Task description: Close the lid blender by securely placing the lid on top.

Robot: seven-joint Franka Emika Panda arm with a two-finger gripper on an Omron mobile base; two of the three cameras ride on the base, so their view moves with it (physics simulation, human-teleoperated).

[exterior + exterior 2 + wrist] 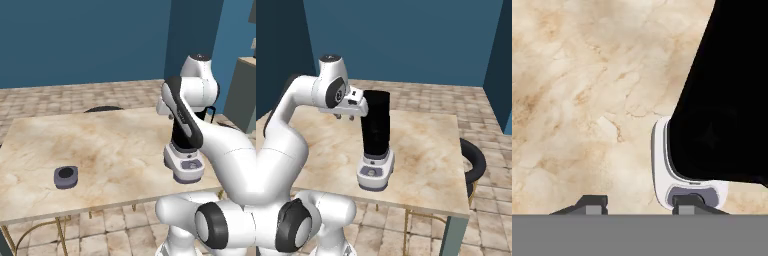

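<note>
The lid (66,177), a small greyish-lavender cap with a dark centre, lies flat near the front left of the marble table (110,140). The blender (376,131), a tall black jar on a light grey base (375,172), stands towards the table's front; its jar top is uncovered. In the left base view my arm hides most of it, leaving the base (185,165) visible. My gripper (344,117) hangs open and empty, just left of the jar's upper part, well above the tabletop. In the hand view the gripper (639,202) points down at the table beside the blender (722,100).
A black round stool (473,160) stands off the table's right side, and another dark seat (102,108) shows behind the far edge. Gold table legs (60,232) show under the front edge. Blue walls close the room behind.
</note>
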